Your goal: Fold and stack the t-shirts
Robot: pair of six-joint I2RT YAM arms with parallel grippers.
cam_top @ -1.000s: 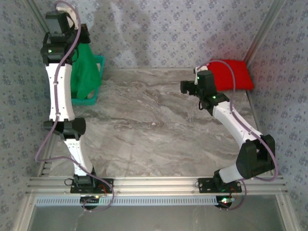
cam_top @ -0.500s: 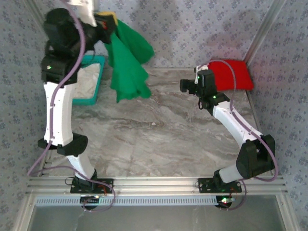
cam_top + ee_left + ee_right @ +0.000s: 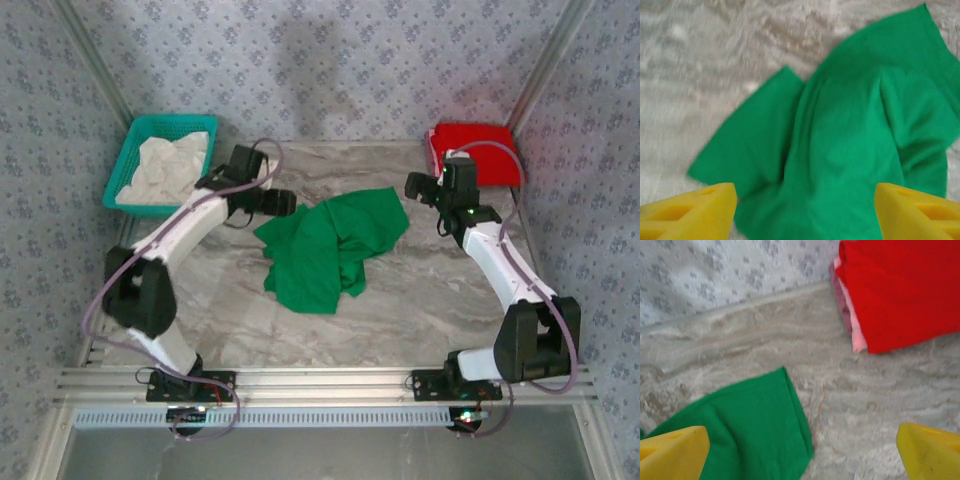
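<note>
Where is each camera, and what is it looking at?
Top: high behind the arms, looking down at the table; left hand and right hand show.
Left wrist: on the left arm, looking down at the green t-shirt; its yellow fingertips show.
Right wrist: on the right arm, looking toward the back wall and red t-shirt; its fingertips show.
Shared: all see the green t-shirt.
</note>
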